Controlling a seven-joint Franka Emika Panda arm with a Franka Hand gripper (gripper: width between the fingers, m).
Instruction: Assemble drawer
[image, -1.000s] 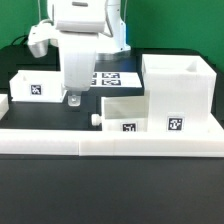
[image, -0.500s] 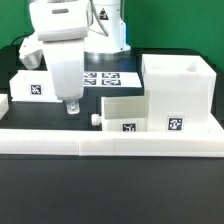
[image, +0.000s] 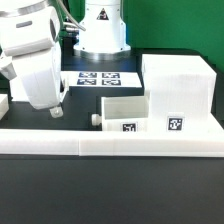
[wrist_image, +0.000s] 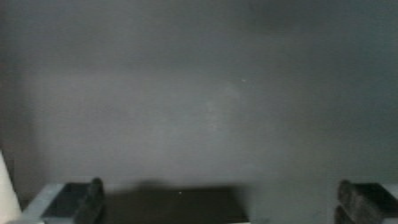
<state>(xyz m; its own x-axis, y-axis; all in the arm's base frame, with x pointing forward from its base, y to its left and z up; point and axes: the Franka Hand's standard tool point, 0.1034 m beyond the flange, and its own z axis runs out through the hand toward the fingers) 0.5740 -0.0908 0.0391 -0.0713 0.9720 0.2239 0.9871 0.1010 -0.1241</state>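
- Spreading under everything is a black table (image: 84, 104), matt and bare where it shows between the parts.
- A long low white wall (image: 110, 142) crosses the front of the table from the exterior view's left to its right. More black surface lies before it.
- The marker board (image: 100, 77) lies flat toward the back of the table, just in front of the arm's white base (image: 102, 25).
- The backdrop behind the base is plain green.
- The drawer's shell (image: 180, 92) stands on the exterior view's right, just behind the wall, with its opening upward and a tag (image: 175, 125) on its front face.
- A tray (image: 125, 108) sits just beside the shell, on the side toward the exterior view's left, also close behind the wall. I cannot tell whether the two touch.
- The tray's knob (image: 95, 119) points toward the exterior view's left.
- A small white part (image: 3, 105) shows at the exterior view's left edge, cut off by the frame. I cannot tell what it is.
- The gripper (image: 55, 113) hangs tilted at the exterior view's left, low over the table and apart from the knob.
- In the wrist view the fingers (wrist_image: 80, 200) stand wide apart with nothing between them, so the gripper (wrist_image: 222, 205) is empty. Only a blurred grey surface shows ahead.
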